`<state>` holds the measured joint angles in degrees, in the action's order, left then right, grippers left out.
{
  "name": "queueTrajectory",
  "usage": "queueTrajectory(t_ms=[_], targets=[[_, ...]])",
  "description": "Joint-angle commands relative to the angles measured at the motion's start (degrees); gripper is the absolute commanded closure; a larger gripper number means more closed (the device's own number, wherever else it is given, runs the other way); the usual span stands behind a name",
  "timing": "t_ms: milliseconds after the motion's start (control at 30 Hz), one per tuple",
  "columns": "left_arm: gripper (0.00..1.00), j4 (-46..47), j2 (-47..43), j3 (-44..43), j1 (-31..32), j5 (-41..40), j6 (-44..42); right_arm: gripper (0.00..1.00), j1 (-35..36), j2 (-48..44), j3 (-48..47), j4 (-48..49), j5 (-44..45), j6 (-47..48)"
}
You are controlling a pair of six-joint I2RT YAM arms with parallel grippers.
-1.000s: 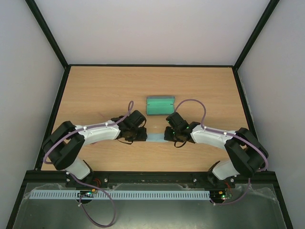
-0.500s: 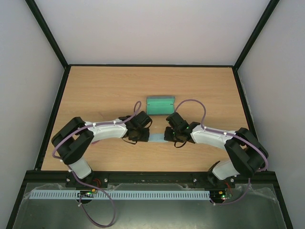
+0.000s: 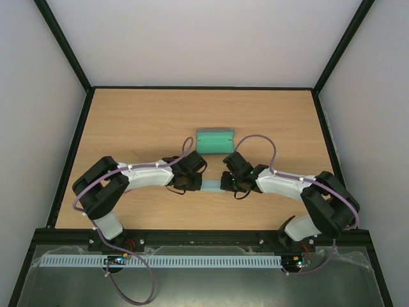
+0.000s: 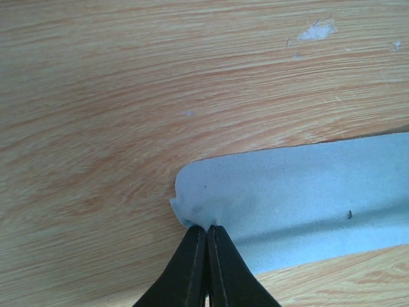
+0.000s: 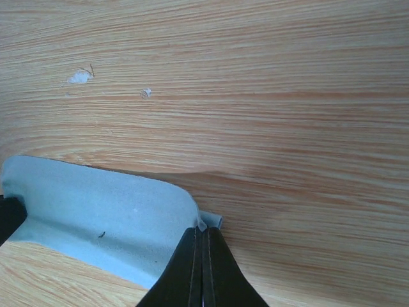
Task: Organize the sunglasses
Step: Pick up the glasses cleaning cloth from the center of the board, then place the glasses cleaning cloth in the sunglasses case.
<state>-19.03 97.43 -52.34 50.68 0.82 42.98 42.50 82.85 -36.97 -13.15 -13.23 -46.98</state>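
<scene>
On the left, the left arm bends in over the wooden table toward its middle. The left gripper is clenched, its two black fingertips pressed together on the left end of a light blue cloth. The fabric puckers slightly where it is pinched. The cloth lies as a narrow strip across the near middle of the table, with a soft crease running along its length. It spans the gap between the two grippers. Just beyond it, toward the far side, a teal-green oblong case with a paler rim rests on the table; from above I cannot tell whether it is open or closed. The sunglasses cannot be made out in any view, so neither their look nor their place can be told. On the right, the right gripper is likewise clamped on the cloth's right end, with a small tab of fabric poking out beside its tips. The right arm reaches in from the near right.
</scene>
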Motion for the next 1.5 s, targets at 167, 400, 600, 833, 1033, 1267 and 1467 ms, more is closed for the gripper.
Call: queueTrajectory(t_ms=[167, 400, 600, 833, 1033, 1267, 1467], targets=[[0.98, -2.61, 0.12, -1.30, 0.55, -0.61, 0.44, 0.99, 0.39, -1.36, 0.23, 0.35, 0.61, -0.49], [0.98, -3.98, -0.70, -4.38, 0.44, -0.63, 0.20, 0.99, 0.34, -1.77, -1.86, -1.58, 1.09, 0.08], [0.98, -5.11, -1.42, -6.47, -0.04, -0.82, -0.16, 0.99, 0.34, -1.81, -4.04, -3.18, 1.60, 0.61], [0.98, -6.01, -2.50, -8.36, -1.26, -0.99, -0.81, 0.99, 0.30, -1.51, -6.88, -5.26, 2.59, 1.59], [0.98, -6.84, -1.35, -11.54, -2.95, -0.94, -2.05, 0.99, -1.39, 0.07, -10.11, -6.96, 2.11, 3.42], [0.98, -8.23, 1.54, -17.36, -5.27, -0.44, -3.77, 0.99, -5.37, 2.63, -14.69, -9.53, 1.07, 6.76], [0.98, -9.50, 6.18, -24.21, -7.35, 0.10, -5.31, 0.99, -9.10, 6.54, -20.38, -11.83, 0.08, 9.99]])
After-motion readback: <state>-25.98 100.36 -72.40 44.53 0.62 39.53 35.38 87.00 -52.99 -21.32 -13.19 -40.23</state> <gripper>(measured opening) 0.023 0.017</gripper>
